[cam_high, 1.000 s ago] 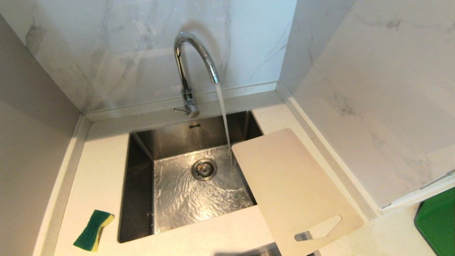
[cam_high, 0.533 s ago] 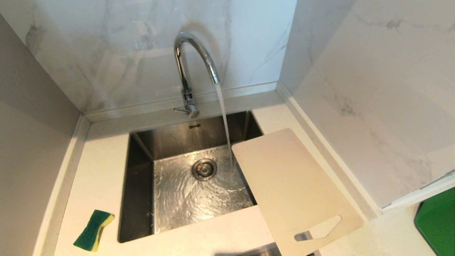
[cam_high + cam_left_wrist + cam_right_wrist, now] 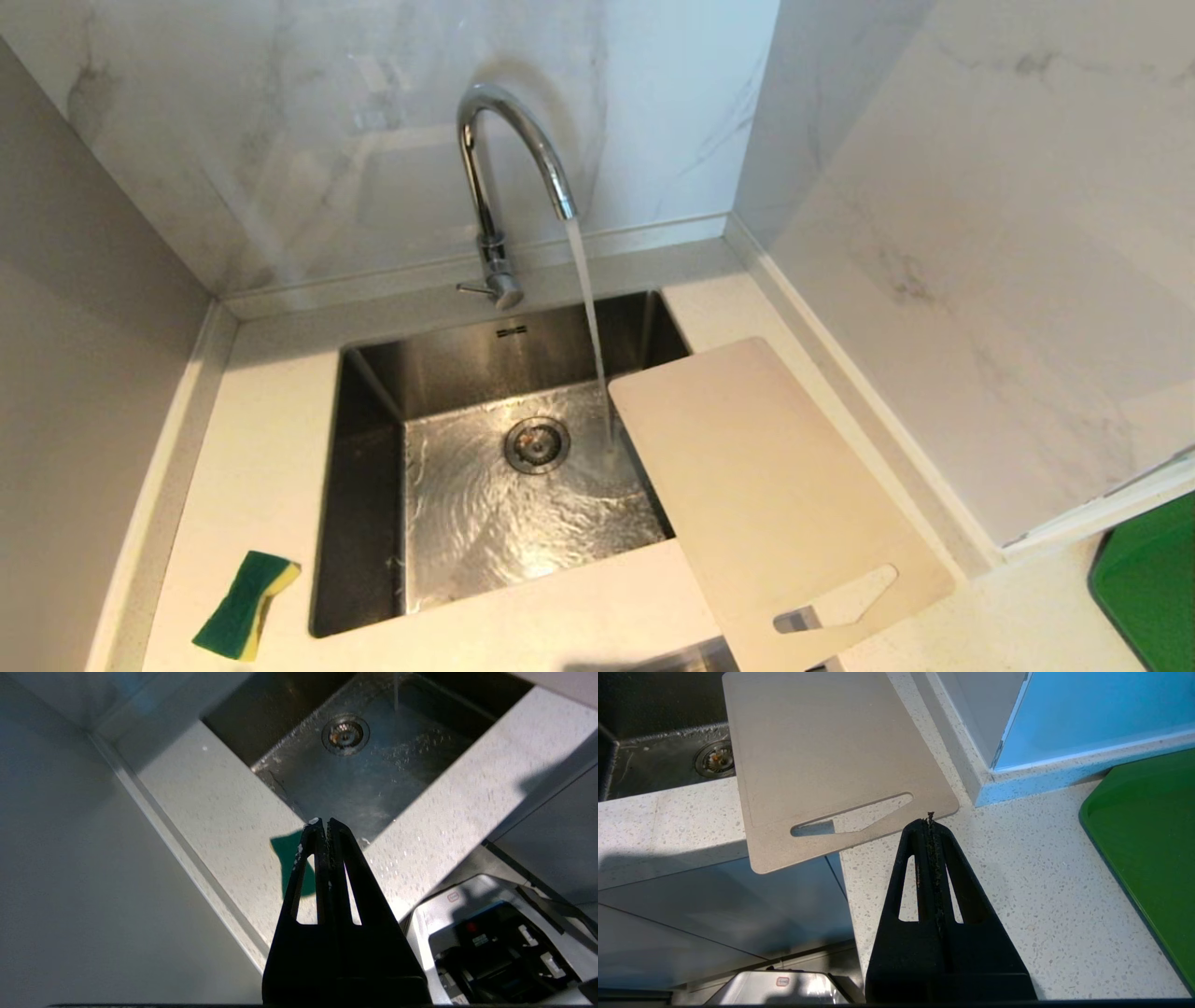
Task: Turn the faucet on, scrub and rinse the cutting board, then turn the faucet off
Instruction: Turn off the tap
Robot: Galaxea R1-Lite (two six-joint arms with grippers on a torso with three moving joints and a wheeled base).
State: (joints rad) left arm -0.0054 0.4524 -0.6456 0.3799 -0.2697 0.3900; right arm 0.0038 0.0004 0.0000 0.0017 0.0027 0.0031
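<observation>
At the lower left of the head view a green and yellow sponge (image 3: 246, 605) lies on the pale counter (image 3: 271, 448), just beside the sink's left rim, likely left there so the left arm can pick it up for scrubbing. In the left wrist view the left tool (image 3: 322, 822) hangs above that sponge with its jaws pressed together and nothing between them; it would have to open before any pick-up. In the middle of the head view the sink (image 3: 359, 485) takes a steady stream from the faucet (image 3: 509, 159), which stands at the upper centre behind the basin, so the tap is already on. To the right, the cutting board (image 3: 766, 495) lies flat and angled, one corner overhanging the basin close to the stream, its slotted end jutting past the counter's front edge, apparently to offer a grip. In the right wrist view the right tool (image 3: 931, 815) is also closed and empty, near the board's slotted end. A green tray (image 3: 1148, 588) shows at the far right edge.
</observation>
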